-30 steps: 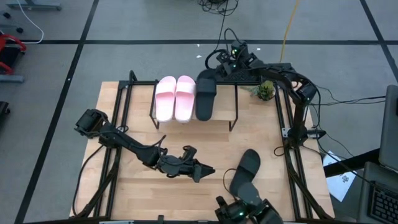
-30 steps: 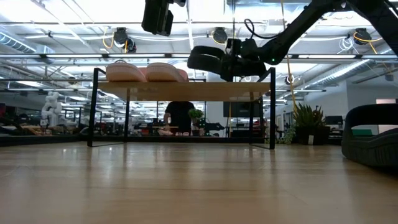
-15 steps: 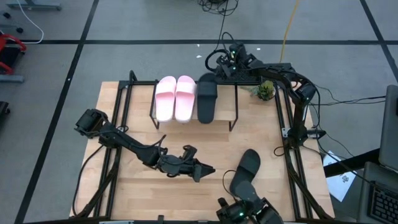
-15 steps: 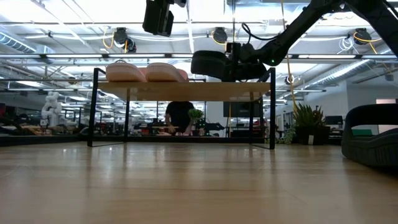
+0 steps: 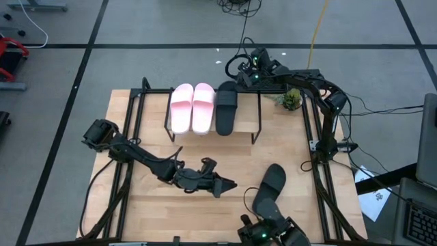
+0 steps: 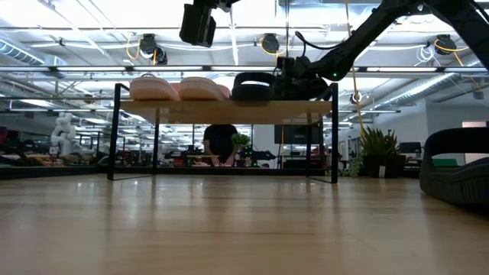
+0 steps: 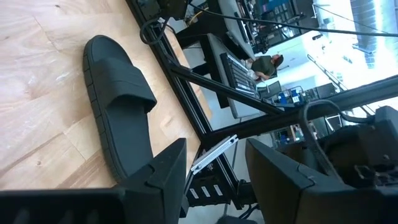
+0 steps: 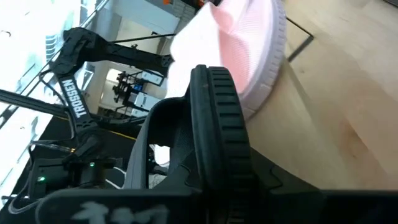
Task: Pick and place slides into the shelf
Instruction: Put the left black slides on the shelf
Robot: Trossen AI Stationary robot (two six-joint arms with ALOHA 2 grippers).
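Note:
The shelf stands at the table's far side with the pale pink pair on its board. A black slide lies on the board right of the pink pair, and my right gripper is shut on its far end. In the low view this slide sits level on the shelf top. The other black slide lies sole down on the table near the front right. My left gripper hovers open just left of that slide, touching nothing. My right gripper holds the black slide by its far end, the ribbed sole edge pinched between the two fingers. The fingers come nearly level from the table's far side, along the slide's length. The slide rests flat on the shelf board, next to a pink slide.
A small green plant sits at the table's far right, by the right arm. Black frame rails run along the left and right table edges. Bare board is left on the shelf right of the black slide.
My right gripper has tipped down a little with the black slide. The slide was raised and skewed above the shelf. It now lies straight and level on the board beside the pink pair. The gripper stays shut on it.

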